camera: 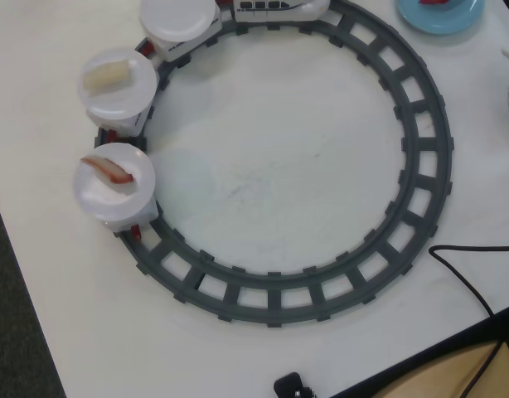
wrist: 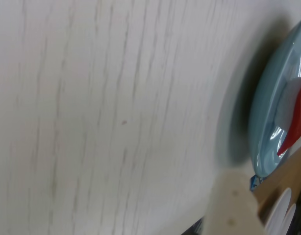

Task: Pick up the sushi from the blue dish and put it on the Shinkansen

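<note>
- The sushi (wrist: 296,125) is lying in the blue dish (wrist: 268,127), at about one o'clock of the track (camera: 420,149) in the overhead view, waiting for pickup.
- The Shinkansen (camera: 275,7) is sitting near twelve, its plates (camera: 118,83) facing up to take food.
- One finger (wrist: 236,205) is blurring the wrist view; whether the gripper is open, I cannot tell.
- No writing is showing.

Bare table (camera: 263,182) lay open inside the grey ring track (camera: 424,157). The Shinkansen (camera: 279,7) and three white round plates (camera: 118,83) crowded the track's upper left. A black cable (camera: 470,282) crossed the lower right corner.
</note>
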